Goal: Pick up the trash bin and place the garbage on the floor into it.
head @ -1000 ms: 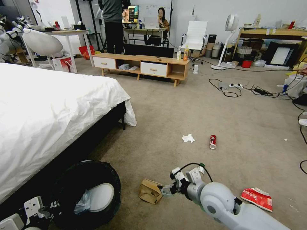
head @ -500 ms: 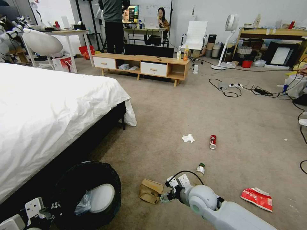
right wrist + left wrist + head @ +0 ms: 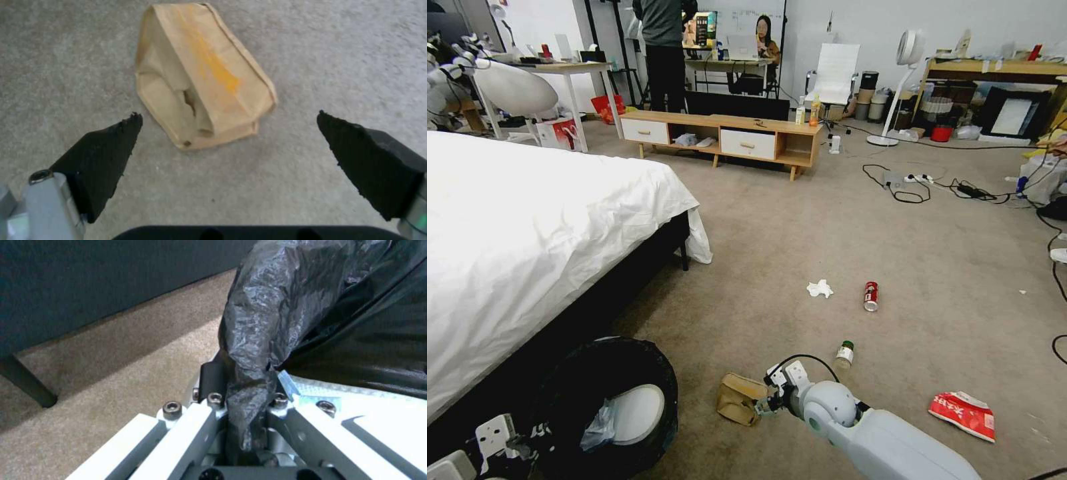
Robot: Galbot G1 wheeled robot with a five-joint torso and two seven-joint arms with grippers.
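Brown paper piece [image 3: 202, 75] between spread right claw [image 3: 229, 125] tips

I see the floor [image 3: 800, 220] as plain beige-grey carpet, and I place every colour against it. On it lie a brown paper piece [image 3: 202, 71] carrying an orange-yellow streak, a red soda can [image 3: 871, 296], a white tissue [image 3: 820, 289], a red-white snack wrapper [image 3: 963, 414] and a clear bottle [image 3: 844, 354] with a green cap. The trash bin [image 3: 634, 413] shows white inside a glossy black bag [image 3: 285, 316]. I read the right gripper [image 3: 229, 133] pads as matt black.
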